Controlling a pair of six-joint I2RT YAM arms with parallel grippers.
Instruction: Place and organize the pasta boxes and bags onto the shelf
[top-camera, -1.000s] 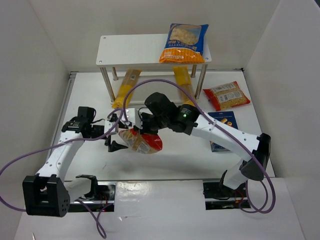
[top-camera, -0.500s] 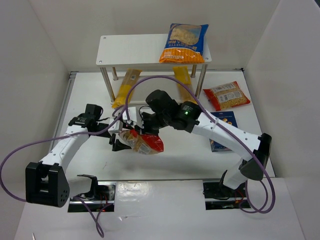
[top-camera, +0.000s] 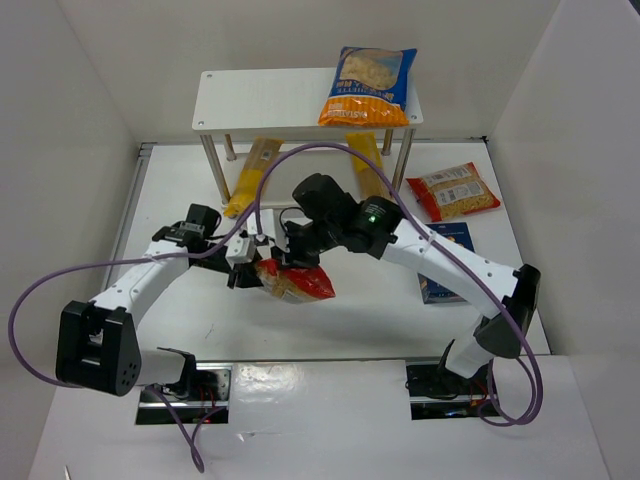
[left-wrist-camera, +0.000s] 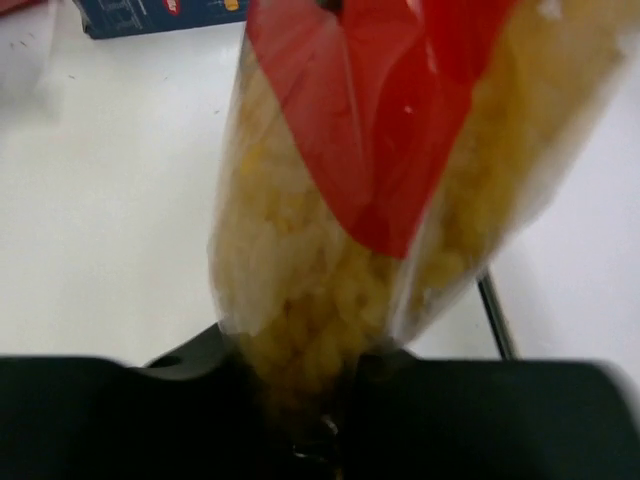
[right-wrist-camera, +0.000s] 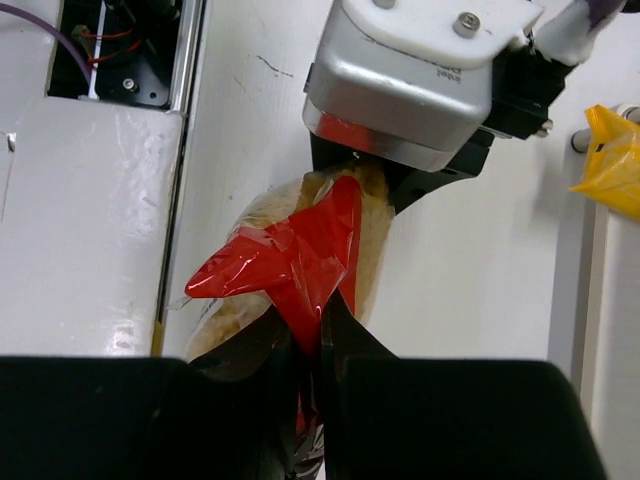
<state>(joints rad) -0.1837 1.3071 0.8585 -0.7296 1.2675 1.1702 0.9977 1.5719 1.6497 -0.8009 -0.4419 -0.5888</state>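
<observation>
A red pasta bag (top-camera: 297, 283) hangs well above the table's middle, held at both ends. My right gripper (right-wrist-camera: 318, 340) is shut on its crimped red end. My left gripper (left-wrist-camera: 300, 370) is shut on the opposite, pasta-filled end (left-wrist-camera: 380, 150), its fingers pressing both sides. The white shelf (top-camera: 265, 100) stands at the back with the orange-and-blue bag (top-camera: 368, 85) on its right part. Two yellow spaghetti packs (top-camera: 250, 178) (top-camera: 367, 168) lie under it. A second red bag (top-camera: 452, 192) lies at the right. The blue pasta box (top-camera: 447, 240) is partly hidden by my right arm.
White walls close in the table on the left, right and back. The shelf's metal legs (top-camera: 212, 170) stand close behind the held bag. A purple cable (top-camera: 330, 150) loops over the middle. The arm bases sit at the near edge.
My left gripper moved right to the bag and closed from wide open onto its pasta end. The right gripper kept its hold and the bag shifted slightly right.
</observation>
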